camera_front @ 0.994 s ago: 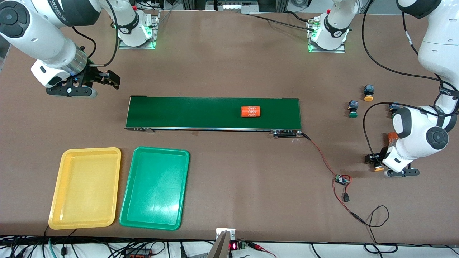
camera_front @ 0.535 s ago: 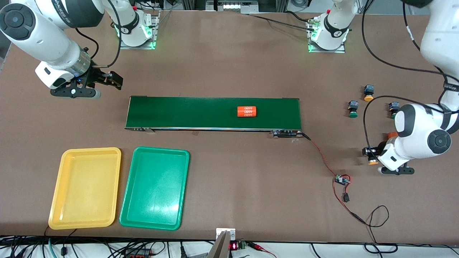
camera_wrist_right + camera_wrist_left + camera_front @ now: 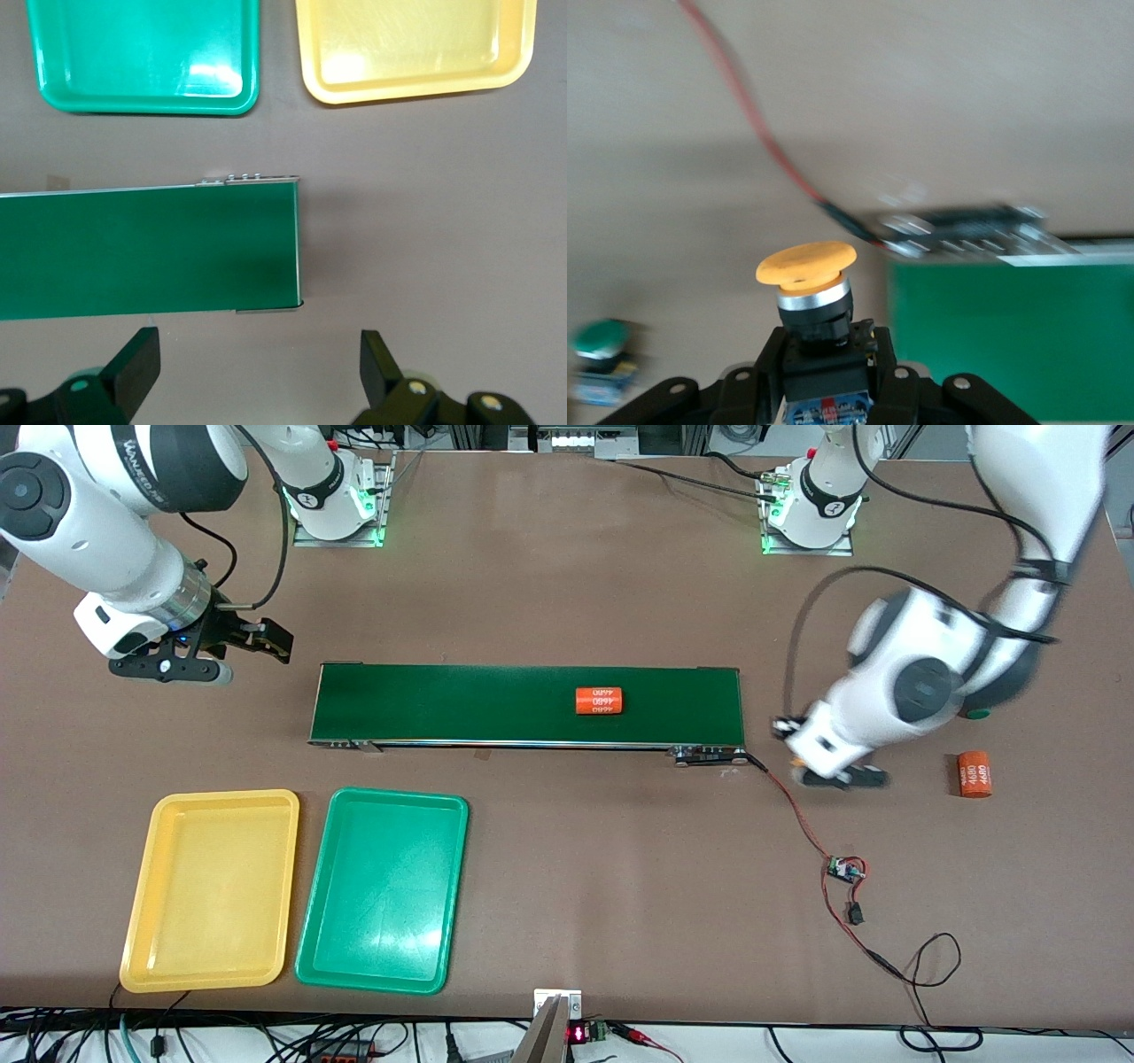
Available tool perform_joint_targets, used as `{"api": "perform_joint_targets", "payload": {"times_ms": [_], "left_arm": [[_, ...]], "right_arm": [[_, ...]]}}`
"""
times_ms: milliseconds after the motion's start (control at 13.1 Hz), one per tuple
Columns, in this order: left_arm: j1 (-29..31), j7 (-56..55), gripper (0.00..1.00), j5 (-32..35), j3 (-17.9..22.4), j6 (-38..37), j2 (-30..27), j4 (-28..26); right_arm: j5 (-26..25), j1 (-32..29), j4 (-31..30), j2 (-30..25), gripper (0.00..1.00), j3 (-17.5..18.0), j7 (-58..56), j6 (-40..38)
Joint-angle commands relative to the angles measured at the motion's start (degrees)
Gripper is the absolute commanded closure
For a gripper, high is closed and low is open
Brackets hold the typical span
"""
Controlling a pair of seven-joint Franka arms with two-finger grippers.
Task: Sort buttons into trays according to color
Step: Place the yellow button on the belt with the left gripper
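The belt (image 3: 527, 705) lies mid-bench (image 3: 567, 584) with 1 cylinder (image 3: 599, 701) on it. 2 trays (image 3: 213, 890) (image 3: 383, 888) sit side by side nearer the camera, toward the right arm's end. A 2nd cylinder (image 3: 974, 775) lies on the bench toward the left arm's end.

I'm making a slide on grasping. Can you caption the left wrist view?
Left gripper holding a yellow button above the table, near the end of the green belt.

Brown table (image 3: 567, 584), cables (tangled) (image 3: 266, 1041)
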Motion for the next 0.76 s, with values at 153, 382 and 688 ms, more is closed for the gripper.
{"api": "perform_joint_targets", "payload": {"times_ms": [153,382,688], "left_arm": [[-5.2,-7.8,0.70,0.0,-2.2,15.4,-1.4,-11.3],[-7.3,-11.8,0.49,0.5,-1.7,20.0,0.8,-13.5],[-6.8,-11.9,0.00,0.6,-1.8,20.2,0.4,-12.9]], "right_arm": [[-0.6,-1.4,0.8,1.2,0.00,0.2,-0.6,0.3],[-0.2,-1.7,2.3,1.2,0.00,0.2,-1.6,-1.1],[-0.2,-0.8,1.8,0.8,0.00,0.7,-2.7,-1.6]]}}
